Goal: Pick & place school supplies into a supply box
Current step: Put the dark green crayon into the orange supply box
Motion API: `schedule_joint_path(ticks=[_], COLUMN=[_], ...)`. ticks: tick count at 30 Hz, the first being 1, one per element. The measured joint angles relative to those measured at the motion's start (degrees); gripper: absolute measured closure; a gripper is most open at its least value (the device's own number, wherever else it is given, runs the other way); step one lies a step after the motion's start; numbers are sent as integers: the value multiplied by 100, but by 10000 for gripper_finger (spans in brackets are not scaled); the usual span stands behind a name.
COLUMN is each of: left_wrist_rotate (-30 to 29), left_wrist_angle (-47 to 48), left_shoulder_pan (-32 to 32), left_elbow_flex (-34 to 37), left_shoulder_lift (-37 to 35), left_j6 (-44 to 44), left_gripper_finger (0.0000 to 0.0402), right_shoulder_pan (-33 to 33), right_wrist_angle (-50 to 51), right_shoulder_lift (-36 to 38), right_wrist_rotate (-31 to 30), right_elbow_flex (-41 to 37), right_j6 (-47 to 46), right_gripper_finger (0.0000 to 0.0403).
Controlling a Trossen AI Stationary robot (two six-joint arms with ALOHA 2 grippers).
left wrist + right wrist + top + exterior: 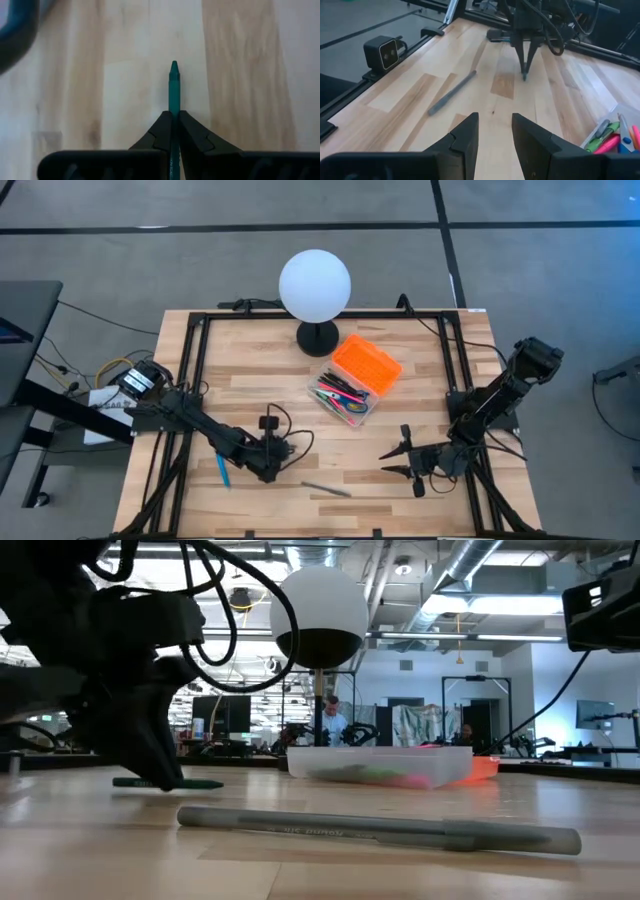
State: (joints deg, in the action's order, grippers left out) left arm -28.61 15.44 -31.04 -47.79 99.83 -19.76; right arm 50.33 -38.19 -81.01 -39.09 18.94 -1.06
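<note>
Supply box (352, 381) sits just before the lamp (316, 292); one pen (327, 489) lies nearer, seemingly alone.

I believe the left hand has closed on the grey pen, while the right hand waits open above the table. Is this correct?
Not quite. The left hand has closed on a green crayon, as the left wrist view shows. The grey pen lies free on the table, apart from both hands. The rest holds: the right hand waits open above the table.
</note>
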Motion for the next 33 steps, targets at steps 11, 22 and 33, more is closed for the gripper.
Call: schedule_joint_path(ticks=[11,22,33], left_wrist_rotate=[-1121,-842,843], left_wrist_angle=[-654,-2641,-3642], left_shoulder_pan=[90,1208,2393], left_elbow_flex=[-221,-232,-236], left_shoulder_lift=[-11,-22,-28], left_j6=[1142,3782,4746], left_gripper_finger=[397,393,392], right_shoulder_pan=[-227,-291,-291], right_wrist_angle=[0,0,0], right_shoulder_lift=[0,0,2], right_wrist_rotate=[2,9,11], right_elbow_flex=[1,0,2], right_j6=[0,7,6], right_gripper_finger=[291,291,291])
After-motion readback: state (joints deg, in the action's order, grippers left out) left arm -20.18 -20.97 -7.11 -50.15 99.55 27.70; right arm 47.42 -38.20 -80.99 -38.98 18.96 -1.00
